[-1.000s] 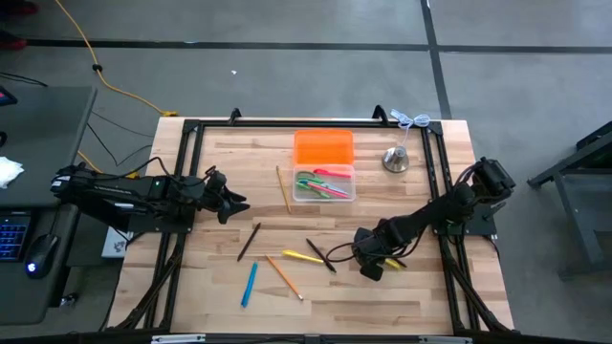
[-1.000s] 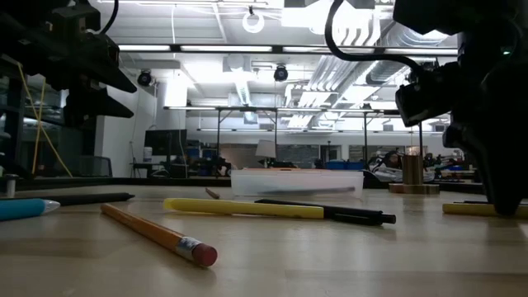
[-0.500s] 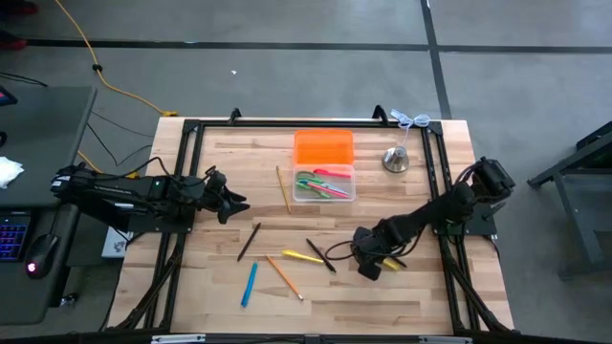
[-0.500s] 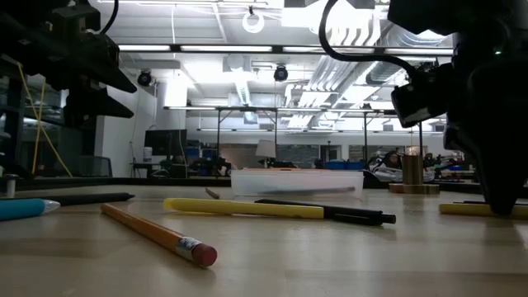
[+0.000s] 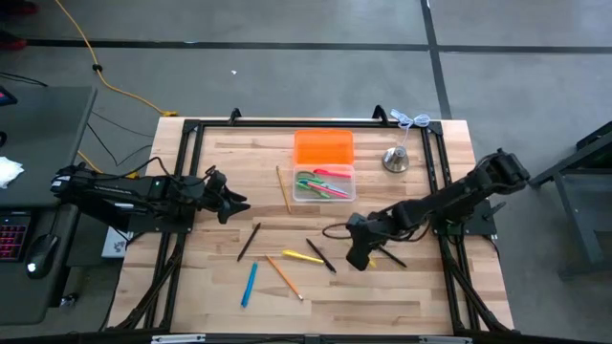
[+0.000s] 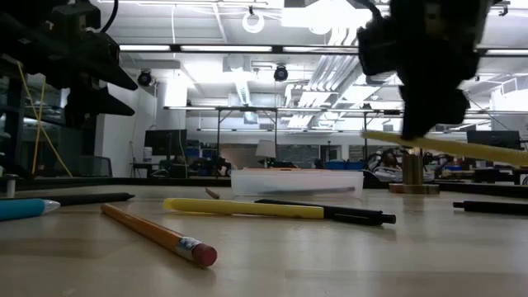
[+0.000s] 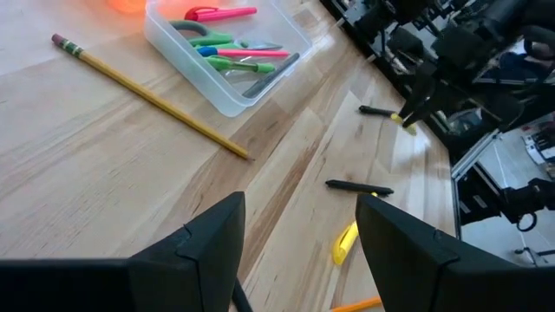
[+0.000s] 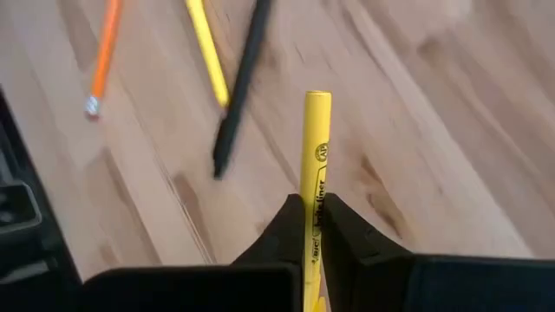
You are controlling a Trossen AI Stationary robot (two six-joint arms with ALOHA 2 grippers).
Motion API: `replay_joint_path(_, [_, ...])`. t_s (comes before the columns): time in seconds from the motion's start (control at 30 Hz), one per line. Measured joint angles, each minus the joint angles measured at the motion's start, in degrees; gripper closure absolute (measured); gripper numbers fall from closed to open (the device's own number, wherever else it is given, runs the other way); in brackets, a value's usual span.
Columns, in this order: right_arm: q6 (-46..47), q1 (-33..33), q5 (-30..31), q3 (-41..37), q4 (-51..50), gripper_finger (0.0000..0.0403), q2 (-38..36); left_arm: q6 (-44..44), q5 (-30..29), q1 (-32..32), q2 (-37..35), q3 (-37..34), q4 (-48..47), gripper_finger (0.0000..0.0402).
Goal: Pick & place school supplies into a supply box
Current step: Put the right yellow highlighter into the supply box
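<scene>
The clear supply box sits near the table's far middle and holds pink, green and blue supplies, with its orange lid just behind it. My right gripper hovers right of centre, shut on a yellow pen. Loose on the wood lie a wooden pencil, three black pens, a yellow pen, an orange pencil and a blue pen. My left gripper waits open at the left side, above the table. My right gripper pinches the yellow pen's barrel between its two fingers, coming from above with the fingers across the pen. The pen is lifted clear of the table and lies nearly level, one end a little higher than the other.
A silver bell-shaped object stands right of the lid. A black frame borders the table's left, far and right sides. Bare wood lies near the front edge.
My right gripper has risen from the table and shifted a little toward the left and far edges, taking the yellow pen with it. The pen lay flat on the wood a second ago and now hangs clear in the air.
</scene>
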Motion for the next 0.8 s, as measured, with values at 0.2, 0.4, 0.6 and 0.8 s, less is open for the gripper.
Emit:
replay_joint_path(0.2, [-2.9,-3.2,0.6,0.0,6.3,0.04,-2.1,0.4,2.4,0.0,0.0,0.0,6.2,0.0151])
replay_joint_path(0.4, [-6.4,-6.6,-1.3,0.0,16.2,0.04,-2.2,1.3,5.0,0.0,0.0,0.0,10.9,0.0151])
replay_joint_path(0.6, [-8.9,-10.0,-4.8,0.0,28.7,0.04,-2.2,1.4,5.9,0.0,0.0,0.0,12.9,0.0151])
replay_joint_path(0.8, [-10.5,-13.6,-7.9,0.0,40.2,0.0401,-2.2,2.0,6.3,0.0,0.1,0.0,17.1,0.0151])
